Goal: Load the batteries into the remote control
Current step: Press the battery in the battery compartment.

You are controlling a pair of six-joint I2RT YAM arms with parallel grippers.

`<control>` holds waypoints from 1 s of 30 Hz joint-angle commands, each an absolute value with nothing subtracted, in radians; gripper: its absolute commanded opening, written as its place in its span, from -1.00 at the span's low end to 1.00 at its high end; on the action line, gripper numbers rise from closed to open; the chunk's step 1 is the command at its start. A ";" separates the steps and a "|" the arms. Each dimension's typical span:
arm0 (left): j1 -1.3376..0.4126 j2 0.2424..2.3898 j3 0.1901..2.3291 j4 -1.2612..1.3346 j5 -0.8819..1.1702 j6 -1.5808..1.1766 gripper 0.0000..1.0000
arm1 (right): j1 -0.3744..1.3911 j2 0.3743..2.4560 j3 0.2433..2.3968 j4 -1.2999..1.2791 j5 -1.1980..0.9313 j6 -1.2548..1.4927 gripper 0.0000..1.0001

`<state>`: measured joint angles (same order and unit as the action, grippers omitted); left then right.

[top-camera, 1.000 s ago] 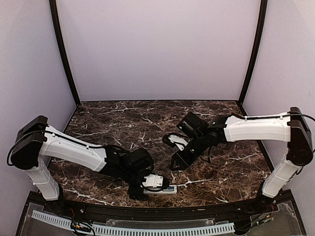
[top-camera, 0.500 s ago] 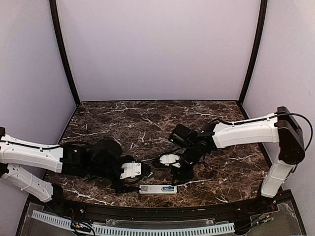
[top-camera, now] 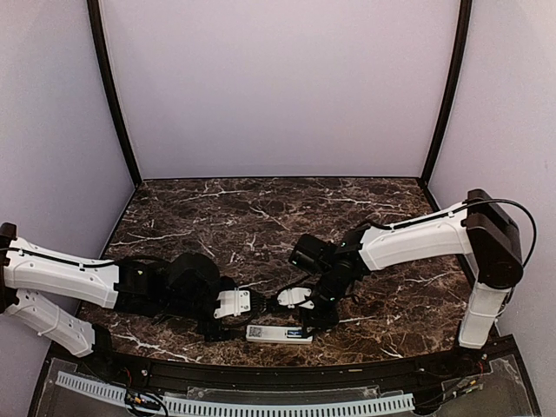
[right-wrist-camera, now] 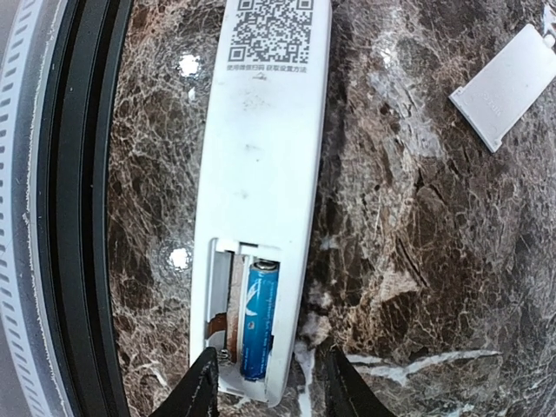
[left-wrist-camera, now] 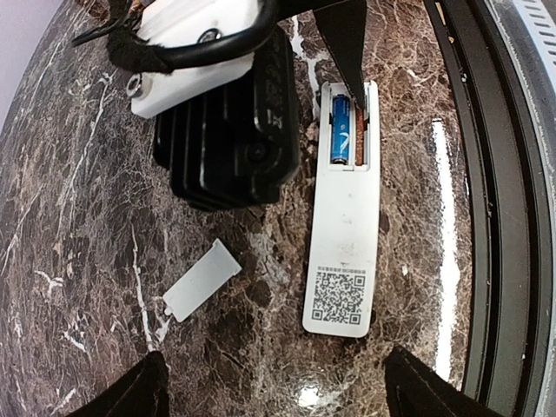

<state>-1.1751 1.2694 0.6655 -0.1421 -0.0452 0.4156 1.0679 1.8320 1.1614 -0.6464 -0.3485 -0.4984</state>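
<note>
The right claw (right-wrist-camera: pixel 271 373), half spread and empty, is hovering over the battery bay (right-wrist-camera: pixel 228 304) of the remote control (right-wrist-camera: pixel 261 156), which is lying along the near edge of the counter (top-camera: pixel 261 217).

White-shelled left arm (top-camera: pixel 61 274), matching right arm (top-camera: pixel 408 241), black joints (top-camera: pixel 195 282), black cable (left-wrist-camera: pixel 208 52), finned black wrist block (left-wrist-camera: pixel 230 143)

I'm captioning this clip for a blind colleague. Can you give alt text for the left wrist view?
A white remote lies back up on the marble table, battery bay open, with a blue battery in one slot and a finger of the right gripper dipping into the bay. The loose cover lies beside it; the left gripper is open.
</note>
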 commanded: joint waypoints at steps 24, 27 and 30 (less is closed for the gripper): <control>-1.170 1.315 0.681 -0.157 -0.060 0.442 0.69 | 1.089 1.888 1.185 -0.614 -0.311 -0.462 -0.75; -1.170 1.319 0.683 -0.159 -0.060 0.443 0.68 | 1.092 1.888 1.186 -0.611 -0.298 -0.459 -0.82; -1.170 1.324 0.684 -0.159 -0.061 0.447 0.68 | 1.097 1.891 1.185 -0.608 -0.288 -0.452 -0.84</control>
